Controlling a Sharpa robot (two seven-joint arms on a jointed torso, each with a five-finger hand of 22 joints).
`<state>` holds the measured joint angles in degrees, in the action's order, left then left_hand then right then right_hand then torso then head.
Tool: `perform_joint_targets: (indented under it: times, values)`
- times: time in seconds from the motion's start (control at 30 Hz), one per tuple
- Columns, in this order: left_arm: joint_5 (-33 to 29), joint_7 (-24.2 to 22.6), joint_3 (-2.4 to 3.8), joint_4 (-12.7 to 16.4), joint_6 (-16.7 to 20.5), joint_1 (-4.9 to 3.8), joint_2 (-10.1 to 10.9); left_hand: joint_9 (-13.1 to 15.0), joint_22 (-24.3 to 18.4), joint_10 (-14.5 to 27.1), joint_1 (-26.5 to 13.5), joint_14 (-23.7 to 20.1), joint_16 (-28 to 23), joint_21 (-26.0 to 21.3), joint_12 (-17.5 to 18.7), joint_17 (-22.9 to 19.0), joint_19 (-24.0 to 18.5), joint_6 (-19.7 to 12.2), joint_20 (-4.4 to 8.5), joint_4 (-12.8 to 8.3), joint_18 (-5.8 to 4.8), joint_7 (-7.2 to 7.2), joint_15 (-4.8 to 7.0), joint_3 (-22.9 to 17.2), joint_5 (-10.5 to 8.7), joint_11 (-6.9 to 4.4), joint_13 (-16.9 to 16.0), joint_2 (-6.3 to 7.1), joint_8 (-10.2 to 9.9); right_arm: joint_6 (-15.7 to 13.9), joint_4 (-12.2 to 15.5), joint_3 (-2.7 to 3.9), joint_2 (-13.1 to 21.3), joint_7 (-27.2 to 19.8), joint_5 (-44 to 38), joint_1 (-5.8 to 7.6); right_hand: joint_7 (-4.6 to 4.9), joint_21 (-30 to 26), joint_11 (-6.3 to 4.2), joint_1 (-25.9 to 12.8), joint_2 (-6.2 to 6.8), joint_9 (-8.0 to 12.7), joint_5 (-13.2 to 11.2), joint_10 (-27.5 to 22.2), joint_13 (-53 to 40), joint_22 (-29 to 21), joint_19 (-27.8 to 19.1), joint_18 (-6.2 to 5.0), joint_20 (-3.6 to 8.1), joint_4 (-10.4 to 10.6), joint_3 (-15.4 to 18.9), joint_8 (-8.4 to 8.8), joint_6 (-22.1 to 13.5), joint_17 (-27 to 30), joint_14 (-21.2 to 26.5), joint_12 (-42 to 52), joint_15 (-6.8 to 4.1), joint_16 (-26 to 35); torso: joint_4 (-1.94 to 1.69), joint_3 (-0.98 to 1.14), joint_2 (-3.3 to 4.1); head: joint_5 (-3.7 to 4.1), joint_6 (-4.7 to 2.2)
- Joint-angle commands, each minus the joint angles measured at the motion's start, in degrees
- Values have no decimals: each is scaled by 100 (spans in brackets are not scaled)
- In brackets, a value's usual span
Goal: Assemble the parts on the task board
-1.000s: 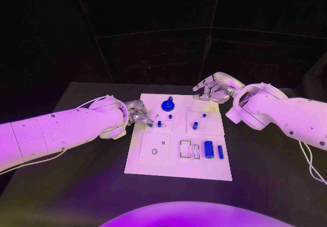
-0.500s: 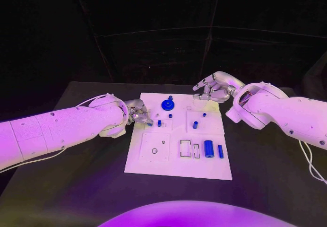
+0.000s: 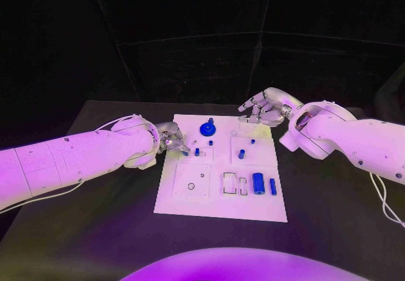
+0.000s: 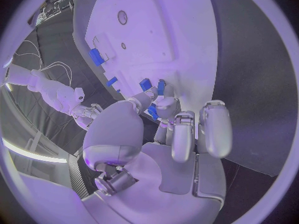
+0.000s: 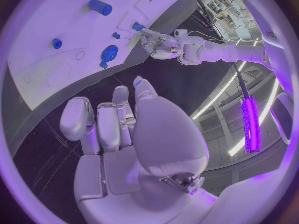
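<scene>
Two white arms reach over a black worktop [image 3: 101, 234] toward the board [image 3: 221, 202], a white plate lying in the middle of it. The left arm [image 3: 76, 161] comes in along the board's left side, and its hand [image 3: 173, 140] sits at the board's left edge, near the far end. In the left wrist view the fingers [image 4: 163, 109] of that hand are drawn together around a small blue part [image 4: 153, 112] above the board surface; I cannot tell for certain whether the part is truly pinched or only touched. The right arm [image 3: 354, 143] bends in from the other side, and the right hand [image 3: 263, 110] hovers over the board's far right corner with its fingers [image 5: 118, 117] curled loosely inward and nothing between them.

On the board, one blue part is a round knob [image 3: 208, 129] with a short stem, near the far edge. A thick cylinder [image 3: 258, 183] lies on its side near the right edge, with a thinner rod [image 3: 273, 187] just beside it. Left of these are two rectangular recesses [image 3: 229, 182]. A short peg [image 3: 242, 154] stands upright mid-board, and a smaller peg [image 3: 198, 152] stands near the left hand. A tiny blue stud [image 3: 252, 141] sits farther back on the right half.
</scene>
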<state>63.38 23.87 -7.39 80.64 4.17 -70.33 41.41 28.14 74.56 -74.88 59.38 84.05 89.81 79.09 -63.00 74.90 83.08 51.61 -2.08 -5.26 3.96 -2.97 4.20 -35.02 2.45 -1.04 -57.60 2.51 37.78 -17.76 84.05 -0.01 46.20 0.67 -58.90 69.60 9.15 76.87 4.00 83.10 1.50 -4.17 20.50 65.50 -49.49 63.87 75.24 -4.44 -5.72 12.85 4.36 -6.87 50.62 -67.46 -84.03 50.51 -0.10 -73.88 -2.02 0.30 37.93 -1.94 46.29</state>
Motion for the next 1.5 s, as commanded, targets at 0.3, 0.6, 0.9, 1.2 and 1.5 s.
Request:
perform_joint_targets:
  times: [0.3, 0.6, 0.9, 1.2, 1.5]
  values:
    - [-66, 183, -15, -24, -265, 20, -65, -51, -4, 0, -311, 595, 19, 3, -13, 1510, 28, 69, 32, 227, -43, 28, 39, 249, 36, -30, 15, 124, -24, 19, 7, 3, 4, -43, 9, 10, 0, -41, -6, 13, -34, 2, -34, -48, 24, -23, -35, -102, 4, -28, 21, -36, -46, 15, -109, -57, -46, 48, -6, -7, -3, 14, 28]
    - [-67, 244, -15, -41, -257, 20, -75, -64, 12, -8, -409, 595, 19, 10, -33, 1510, 36, 122, 41, 306, -47, 44, 49, 339, 37, -43, -3, 147, -1, 17, 4, 3, 1, -46, 9, 10, 1, -46, -5, 7, -36, 2, -34, -51, 27, -31, -40, -104, 4, -23, 24, -36, -47, 16, -109, -60, -46, 51, -4, -4, -3, 18, 29]
    - [-67, 265, -15, -96, -164, 20, -82, -82, 5, 5, -597, 595, 19, -1, -25, 1510, 35, 124, 48, 454, -45, 38, 53, 464, 36, -40, 14, 170, 9, 9, 5, 3, 0, -46, 9, 10, 2, -51, -3, -4, -38, 3, -33, -56, 36, -39, -43, -105, 4, -15, 29, -36, -51, 21, -108, -67, -45, 56, 0, -2, 0, 21, 28]
    - [-170, 150, -12, -119, 35, 20, -64, -121, -12, 112, -1088, 595, 19, -24, 86, 1510, 29, 47, 32, 822, -41, -12, 27, 1032, 30, 4, 160, 382, -7, 8, 4, 3, 5, -49, 9, 10, 4, -56, -2, -14, -40, 4, -31, -58, 39, -44, -46, -106, 3, -7, 34, -36, -55, 28, -106, -69, -44, 64, -4, -7, -3, 37, 18]
    - [-612, -230, -8, -78, 423, 20, 51, -235, -25, 558, -1117, 595, 19, -45, 563, 1510, 25, -325, -27, 1112, -41, -134, -45, 1798, 32, 106, 722, 433, -175, 10, -10, 3, 5, -55, 9, 10, 4, -58, -1, -21, -41, 4, -24, -55, 33, -47, -47, -106, 3, -1, 38, -35, -58, 25, -106, -63, -43, 63, -4, -5, -3, 51, 6]
